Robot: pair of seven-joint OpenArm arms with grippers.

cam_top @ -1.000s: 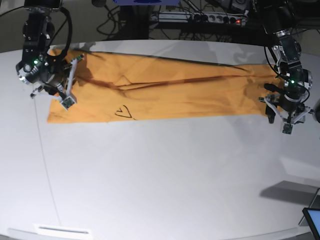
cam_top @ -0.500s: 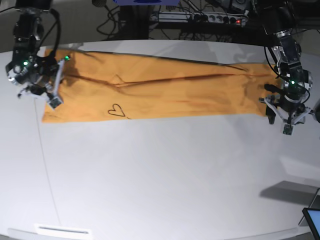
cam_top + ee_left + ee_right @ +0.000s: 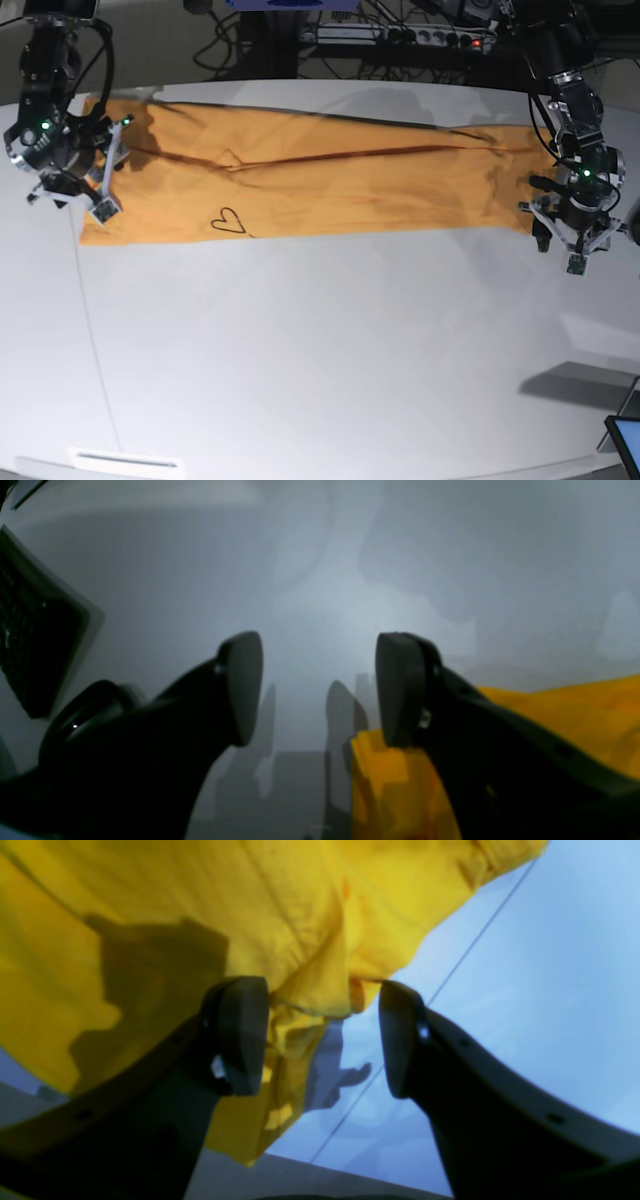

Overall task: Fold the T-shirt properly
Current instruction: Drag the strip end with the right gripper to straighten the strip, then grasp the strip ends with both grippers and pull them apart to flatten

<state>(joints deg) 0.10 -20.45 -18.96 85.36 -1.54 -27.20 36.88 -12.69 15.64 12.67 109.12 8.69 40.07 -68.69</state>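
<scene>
T-shirt (image 3: 310, 185) lies flat along the worktop's (image 3: 330, 360) far side, a long band between both arms. Left gripper (image 3: 320, 690) at one end, jaws released. Right gripper (image 3: 322, 1035) at the other, jaws parted, cloth loose between.

Base view: high, distant, looking down across the whole bench (image 3: 330, 360). Wrist views: close behind each arm's fingers (image 3: 240, 685), sharing opposite ends of the T-shirt (image 3: 320, 185) with the base view.

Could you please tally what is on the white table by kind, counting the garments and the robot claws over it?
T-shirt: 1
Claws: 2, the left claw and the right claw
Total: 3, all on or over the table
</scene>
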